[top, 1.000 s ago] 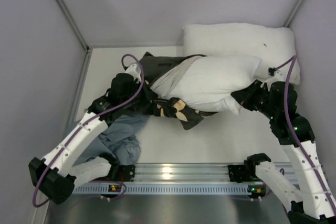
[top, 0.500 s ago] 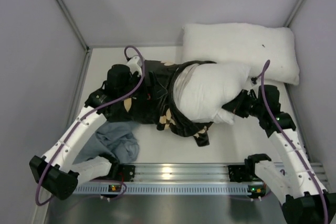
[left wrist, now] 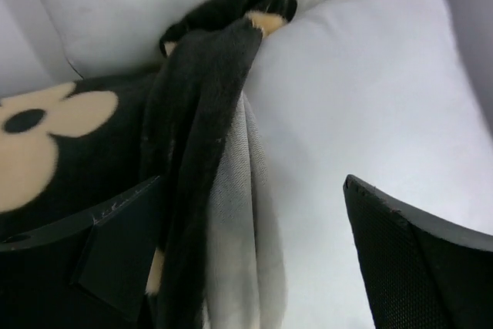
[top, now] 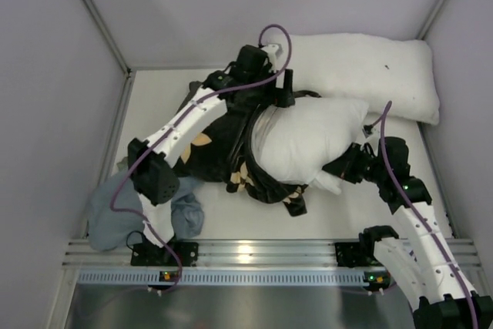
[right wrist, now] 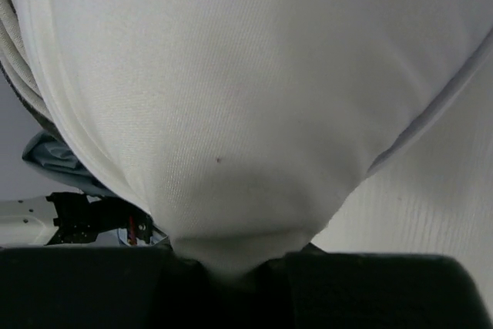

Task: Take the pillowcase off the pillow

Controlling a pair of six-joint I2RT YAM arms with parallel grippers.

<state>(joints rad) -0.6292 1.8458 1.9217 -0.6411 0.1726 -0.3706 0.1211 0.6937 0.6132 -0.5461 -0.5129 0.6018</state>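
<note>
Left pincer [left wrist: 253,182]: jaws spread wide, holding nothing, poised over the bunched rim of the pillowcase [top: 212,144] where it meets the bare white of the pillow [top: 308,140]; in the left wrist view a rolled black fold with a tan patch runs between the two fingers, a tan flower showing to one side. Right pincer [right wrist: 231,263]: closed on a corner of the pillow, the white fabric drawn into a point between its fingers. The pillow lies across the middle of the worktop [top: 347,209]; its left part sits inside the crumpled pillowcase, its right part is uncovered. The left arm reaches over the pillowcase to the pillow's far edge, which lies against a second white pillow [top: 362,63] along the back wall. A blue-grey cloth [top: 115,209] is heaped at the near left corner, beside the left arm's base.
</note>
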